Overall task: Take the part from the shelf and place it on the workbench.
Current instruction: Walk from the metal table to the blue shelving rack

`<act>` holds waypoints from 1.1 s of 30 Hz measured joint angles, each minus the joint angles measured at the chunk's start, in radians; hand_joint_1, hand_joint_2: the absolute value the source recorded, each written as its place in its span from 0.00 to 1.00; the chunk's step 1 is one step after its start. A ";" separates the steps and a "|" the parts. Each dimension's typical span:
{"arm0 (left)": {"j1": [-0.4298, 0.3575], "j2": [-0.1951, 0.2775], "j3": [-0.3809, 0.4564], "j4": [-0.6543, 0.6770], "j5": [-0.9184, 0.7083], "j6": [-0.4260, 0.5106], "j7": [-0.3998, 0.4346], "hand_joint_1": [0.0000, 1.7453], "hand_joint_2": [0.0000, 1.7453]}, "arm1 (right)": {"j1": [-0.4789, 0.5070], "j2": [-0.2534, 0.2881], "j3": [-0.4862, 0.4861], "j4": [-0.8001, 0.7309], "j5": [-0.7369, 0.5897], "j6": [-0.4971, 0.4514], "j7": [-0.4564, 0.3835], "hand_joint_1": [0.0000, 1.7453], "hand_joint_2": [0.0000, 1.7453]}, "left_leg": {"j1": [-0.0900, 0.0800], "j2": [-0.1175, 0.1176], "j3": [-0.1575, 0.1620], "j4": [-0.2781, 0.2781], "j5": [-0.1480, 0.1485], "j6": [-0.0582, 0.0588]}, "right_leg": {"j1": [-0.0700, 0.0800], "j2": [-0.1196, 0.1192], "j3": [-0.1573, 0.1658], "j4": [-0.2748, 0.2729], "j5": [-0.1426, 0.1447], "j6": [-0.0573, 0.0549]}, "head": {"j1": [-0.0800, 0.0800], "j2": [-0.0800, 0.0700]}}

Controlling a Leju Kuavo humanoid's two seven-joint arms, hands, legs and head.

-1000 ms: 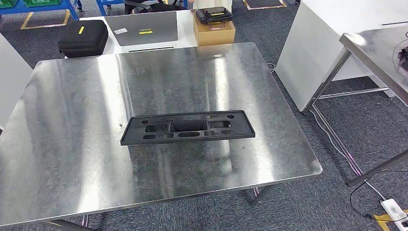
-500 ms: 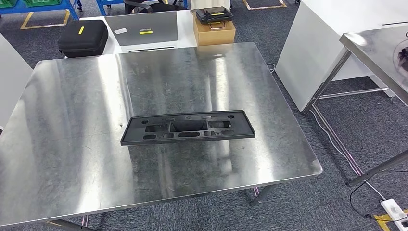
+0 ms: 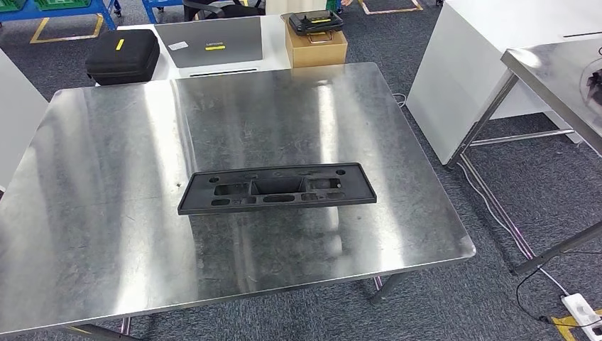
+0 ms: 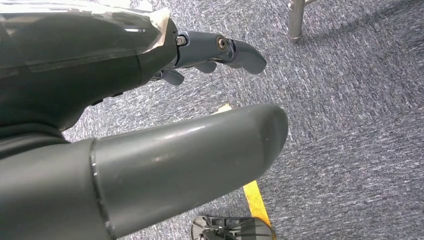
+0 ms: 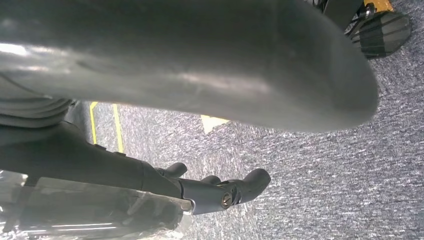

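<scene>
Part (image 3: 277,188) flat on workbench (image 3: 106,213), L robot hand (image 4: 150,150) & R robot hand (image 5: 190,65) over carpet, fingers apart, holding nothing

Grey left hand (image 4: 165,150), right hand (image 5: 190,90); screw-jointed darker fingers (image 4: 235,50).

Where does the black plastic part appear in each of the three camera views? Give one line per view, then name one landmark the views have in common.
Head view: the black plastic part lies flat near the middle of the steel workbench, long side across the picture.
Left wrist view: not in it; the left hand hangs over the floor.
Right wrist view: not in it; the right hand hangs over the floor.
Shared landmark: the grey carpet with yellow floor tape.
</scene>
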 joint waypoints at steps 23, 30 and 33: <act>0.006 -0.001 0.000 0.000 0.000 0.008 0.003 0.00 0.00 | 0.006 0.004 0.014 0.002 0.008 -0.004 0.016 0.00 0.00 | 0.007 0.007 0.009 -0.019 0.020 0.024 | -0.018 -0.002 -0.136 0.311 -0.127 0.008 | 0.006 0.000; 0.006 -0.003 0.000 0.000 0.002 0.008 0.004 0.00 0.00 | 0.005 0.003 0.016 0.003 0.008 -0.003 0.016 0.00 0.00 | 0.007 0.001 0.011 0.004 -0.004 -0.018 | -0.021 0.000 0.020 0.024 -0.035 0.010 | 0.005 0.000; 0.006 -0.002 0.000 0.000 0.002 0.009 0.003 0.00 0.00 | 0.005 0.006 0.017 0.004 0.008 -0.003 0.016 0.00 0.00 | 0.015 0.001 -0.006 0.045 -0.037 -0.033 | -0.027 -0.001 0.019 0.022 -0.033 -0.013 | -0.001 0.000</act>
